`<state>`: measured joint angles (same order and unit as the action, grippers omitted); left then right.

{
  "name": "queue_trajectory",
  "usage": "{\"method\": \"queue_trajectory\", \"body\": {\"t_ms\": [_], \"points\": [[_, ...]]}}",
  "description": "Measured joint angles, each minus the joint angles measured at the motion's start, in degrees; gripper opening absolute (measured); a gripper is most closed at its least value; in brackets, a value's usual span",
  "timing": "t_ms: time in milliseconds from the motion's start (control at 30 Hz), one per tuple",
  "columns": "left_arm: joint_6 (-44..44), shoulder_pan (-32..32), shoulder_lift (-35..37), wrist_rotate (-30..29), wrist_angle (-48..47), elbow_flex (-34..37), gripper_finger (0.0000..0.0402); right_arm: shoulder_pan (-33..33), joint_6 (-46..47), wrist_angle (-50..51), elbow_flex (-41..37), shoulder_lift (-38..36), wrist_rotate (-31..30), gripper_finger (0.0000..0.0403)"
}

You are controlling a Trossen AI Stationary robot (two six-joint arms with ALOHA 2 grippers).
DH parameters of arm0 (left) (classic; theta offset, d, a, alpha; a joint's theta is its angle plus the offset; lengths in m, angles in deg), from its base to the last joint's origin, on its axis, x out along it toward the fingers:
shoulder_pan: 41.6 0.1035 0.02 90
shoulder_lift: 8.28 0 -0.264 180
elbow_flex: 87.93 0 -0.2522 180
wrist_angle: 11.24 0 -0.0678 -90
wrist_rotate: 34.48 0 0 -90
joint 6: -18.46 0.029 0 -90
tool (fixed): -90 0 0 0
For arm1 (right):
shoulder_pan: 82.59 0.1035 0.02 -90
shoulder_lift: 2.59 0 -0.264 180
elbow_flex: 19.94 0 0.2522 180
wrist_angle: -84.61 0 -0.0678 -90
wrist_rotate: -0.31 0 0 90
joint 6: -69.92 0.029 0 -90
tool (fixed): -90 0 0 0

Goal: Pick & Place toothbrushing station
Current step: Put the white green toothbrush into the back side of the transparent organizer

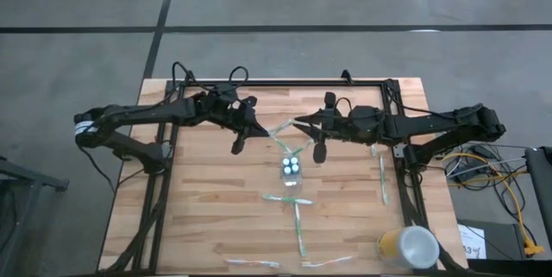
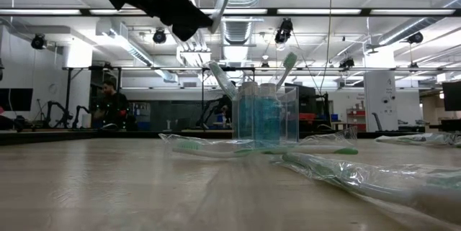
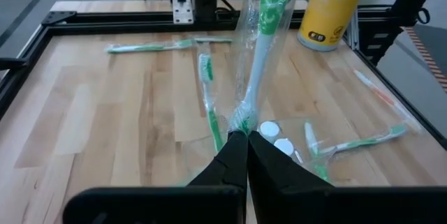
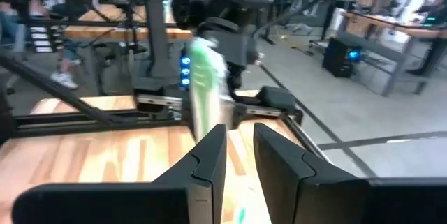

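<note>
The left gripper holds one wrapped toothbrush in the air above the clear cup.

The left gripper (image 3: 243, 142) is clamped tight on one end of a toothbrush in a clear wrapper (image 3: 260, 49), and the right gripper (image 4: 239, 144) is near the other end of the same wrapper, its fingers (image 4: 209, 155) only slightly apart. In the high view the wrapped brush (image 1: 283, 128) spans between the two grippers, just behind the clear cup (image 1: 291, 169). The cup stands upright on the wooden table (image 1: 198, 199) with four white-capped tubes (image 1: 291, 166) and a toothbrush inside. More wrapped toothbrushes (image 1: 299, 228) lie flat around the cup, in front of it and to its right. A yellow cup (image 1: 405, 248) stands well apart from the clear cup, near the table's front right corner.
</note>
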<state>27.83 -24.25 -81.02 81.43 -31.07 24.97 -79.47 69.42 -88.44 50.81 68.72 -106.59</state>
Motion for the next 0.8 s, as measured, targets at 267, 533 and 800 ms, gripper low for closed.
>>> {"method": "queue_trajectory", "body": {"t_ms": [267,533,800], "points": [[0.02,0.02,0.14,0.01,0.06,0.00,0.0005,-0.02,8.97,-3.47,0.00,-0.07,0.23,0.0069],[-0.30,0.02,0.14,0.01,0.07,0.00,0.0005,0.00,9.42,-3.34,0.00,-0.07,0.28,0.0109],[-0.99,-0.05,0.14,0.03,0.08,0.00,0.0005,0.00,9.36,-3.59,0.00,-0.04,0.41,0.0172]]}}
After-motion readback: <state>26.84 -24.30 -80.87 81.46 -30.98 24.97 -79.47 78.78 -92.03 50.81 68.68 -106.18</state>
